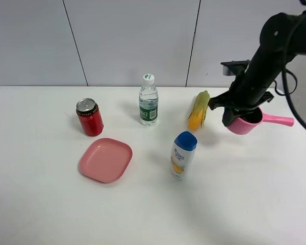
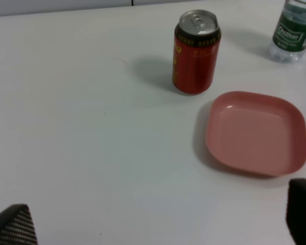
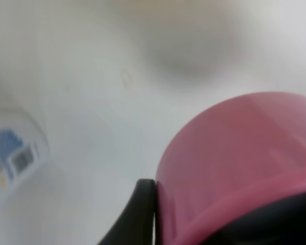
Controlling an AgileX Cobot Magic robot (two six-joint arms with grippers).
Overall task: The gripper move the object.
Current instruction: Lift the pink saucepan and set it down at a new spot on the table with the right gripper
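Red can (image 1: 90, 118), water bottle (image 1: 148, 100), corn (image 1: 198, 110), pink plate (image 1: 106, 160) and lotion bottle (image 1: 183, 154) sit apart.

Bright, even light; blurry close-up object (image 3: 234, 153)

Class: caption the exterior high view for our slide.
Black two-fingered right gripper clamps small pink toy saucepan by its rim, beside yellow corn cob.

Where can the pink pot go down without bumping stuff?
Bare table lies right of the shampoo bottle, just in front of the pink toy saucepan, and all along the near edge past the pink plate. Crowded: the back row of red can, water bottle and corn.
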